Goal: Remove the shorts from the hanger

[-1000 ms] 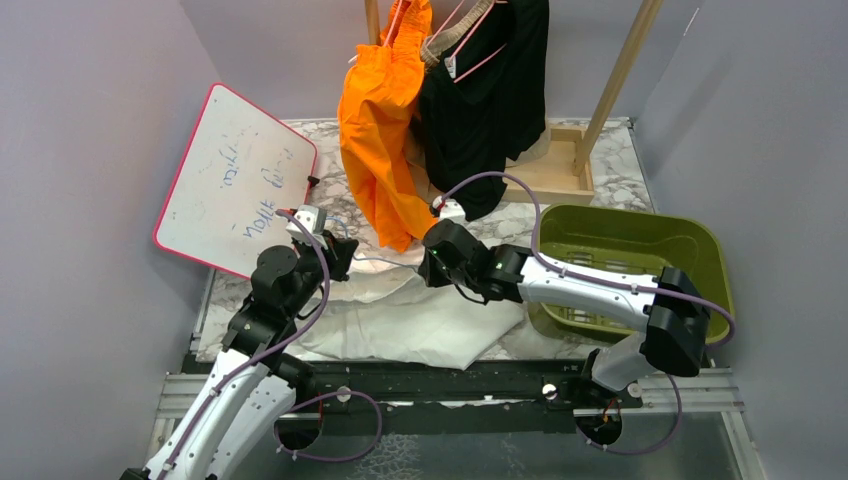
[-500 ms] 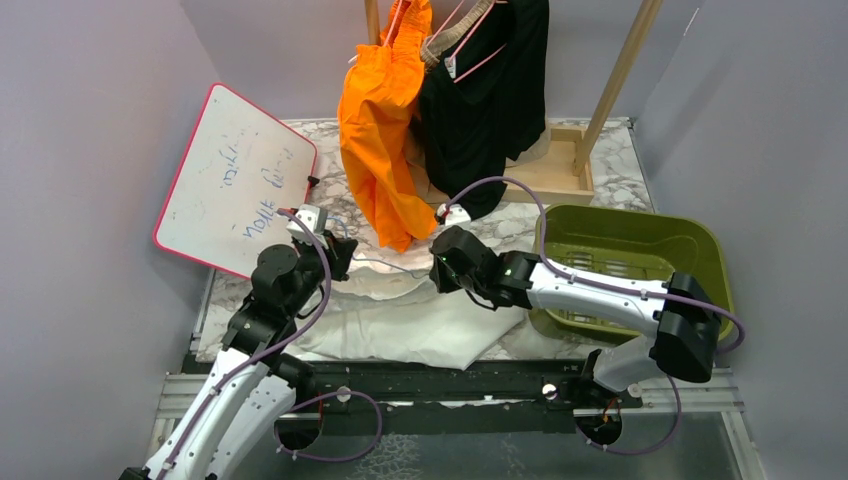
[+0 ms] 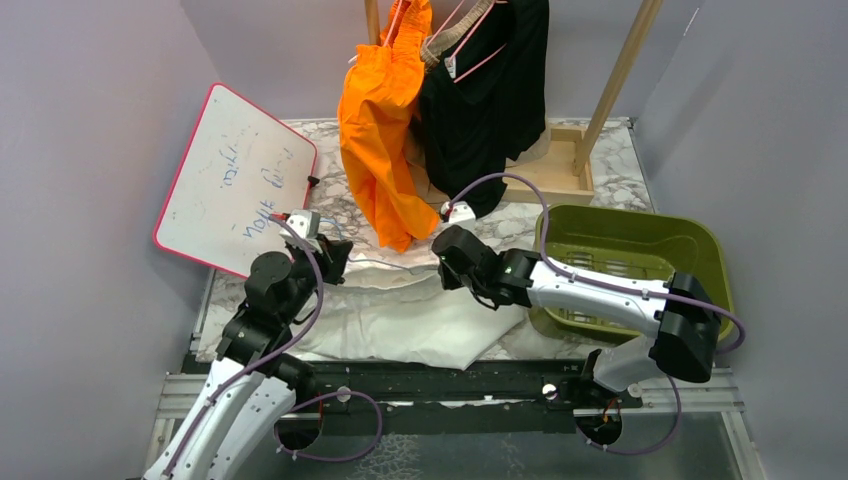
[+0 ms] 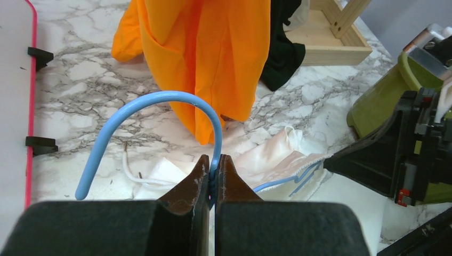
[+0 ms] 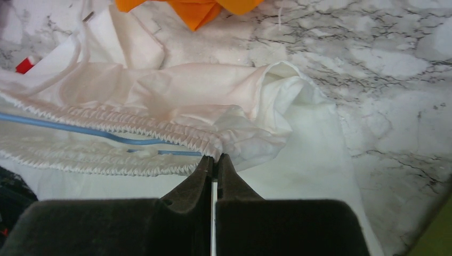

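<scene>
White shorts lie on the near table between our arms. Our left gripper is clamped on the blue hanger hook, and our right gripper pinches the elastic waistband. We should anchor the hanger and draw the waistband rightward off it.

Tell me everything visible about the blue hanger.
The blue hanger is a thin, smooth rod, wire or plastic. Its curved hook arches free; the left gripper is shut on the neck below it. Its bars run into the gathered waist of the white shorts, mostly hidden.
</scene>
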